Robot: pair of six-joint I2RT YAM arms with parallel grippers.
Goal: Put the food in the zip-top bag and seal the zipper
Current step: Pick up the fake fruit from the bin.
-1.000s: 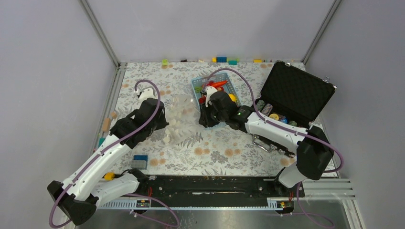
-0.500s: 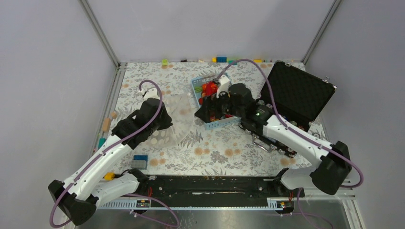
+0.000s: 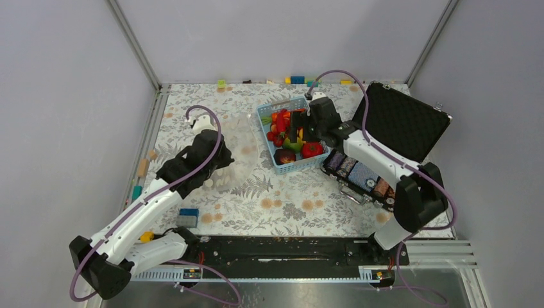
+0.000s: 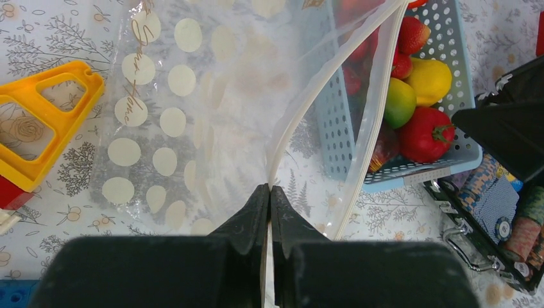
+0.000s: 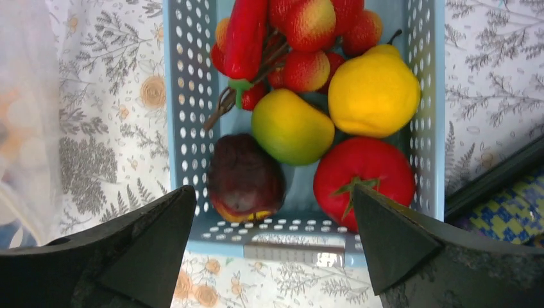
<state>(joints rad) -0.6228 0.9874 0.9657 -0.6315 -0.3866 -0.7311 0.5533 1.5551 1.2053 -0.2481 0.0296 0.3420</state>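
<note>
Zipper (image 4: 274,160) pinched by left claw (image 4: 270,188); right claw (image 5: 274,196) spread wide above food (image 5: 374,96).

Red, yellow, green food (image 5: 292,128) fills basket (image 5: 183,96); dotted zip-top bag (image 4: 160,115) beside, zipper (image 4: 371,122) unsealed.

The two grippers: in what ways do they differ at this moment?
The left gripper is shut, while the right gripper is wide open. The left gripper pinches the edge of the bag at its zipper; the right gripper holds nothing. The left gripper is at the bag, while the right gripper hangs above the basket of food. Both are black.
</note>
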